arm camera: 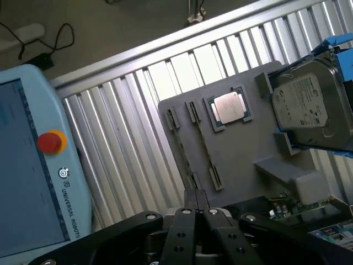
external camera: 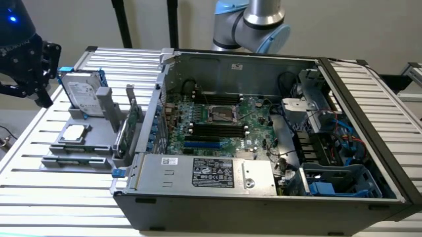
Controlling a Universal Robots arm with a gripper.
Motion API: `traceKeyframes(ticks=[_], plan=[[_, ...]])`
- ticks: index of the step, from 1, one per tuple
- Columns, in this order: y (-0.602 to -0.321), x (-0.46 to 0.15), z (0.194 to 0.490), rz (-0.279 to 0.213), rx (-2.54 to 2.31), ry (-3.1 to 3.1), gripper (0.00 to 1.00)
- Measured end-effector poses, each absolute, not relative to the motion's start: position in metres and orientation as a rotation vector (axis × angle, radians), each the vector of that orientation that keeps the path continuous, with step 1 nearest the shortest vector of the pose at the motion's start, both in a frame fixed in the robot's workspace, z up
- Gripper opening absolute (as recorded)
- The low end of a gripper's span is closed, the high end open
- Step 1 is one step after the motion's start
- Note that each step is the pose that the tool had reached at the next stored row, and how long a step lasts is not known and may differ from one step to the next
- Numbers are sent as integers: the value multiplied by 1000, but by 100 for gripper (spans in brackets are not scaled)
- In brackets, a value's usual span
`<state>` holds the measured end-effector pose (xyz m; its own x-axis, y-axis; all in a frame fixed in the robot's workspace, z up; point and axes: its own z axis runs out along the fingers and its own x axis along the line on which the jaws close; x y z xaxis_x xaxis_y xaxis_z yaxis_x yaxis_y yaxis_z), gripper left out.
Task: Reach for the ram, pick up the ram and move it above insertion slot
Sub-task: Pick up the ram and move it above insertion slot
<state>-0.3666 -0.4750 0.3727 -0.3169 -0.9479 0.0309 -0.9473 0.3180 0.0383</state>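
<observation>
A dark grey open computer case (external camera: 264, 197) lies on the slatted aluminium table (external camera: 39, 197). The silver-and-blue arm (external camera: 254, 22) rises behind the case. At the exterior view's left, a grey plastic holder tray (external camera: 79, 148) carries a silver boxy hard drive (external camera: 84, 94). The black gripper (external camera: 36, 91) hangs above the table just past that drive, its fingers (arm camera: 190, 207) pressed together with nothing between them. The thin green ram (arm camera: 205, 146) stands on edge in a tray slot beside a square silver processor (arm camera: 229, 106), apart from the gripper.

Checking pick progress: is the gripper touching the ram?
Apart. In the exterior view the gripper hangs beside the hard drive, clearly off the ram standing in the gray tray.
</observation>
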Motion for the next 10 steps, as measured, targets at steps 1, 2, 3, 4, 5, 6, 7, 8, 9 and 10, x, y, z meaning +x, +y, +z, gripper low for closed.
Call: traceKeyframes(ticks=[1, 2, 3, 4, 5, 6, 7, 8, 9, 10], plan=[[-475, -367, 373, -19, 1830, -2494, 11], [-475, -367, 373, -19, 1853, -2478, 11], [-475, -367, 372, -18, 1875, -2461, 11], [-475, -367, 372, -17, 1897, -2443, 11], [-475, -367, 372, -17, 1919, -2426, 11], [-475, -367, 372, -16, 1941, -2409, 11], [-475, -367, 372, -15, 1964, -2390, 11], [-475, -367, 372, -15, 1985, -2372, 11], [-475, -367, 372, -14, 2006, -2354, 11], [-475, -367, 372, -13, 2027, -2336, 11]])
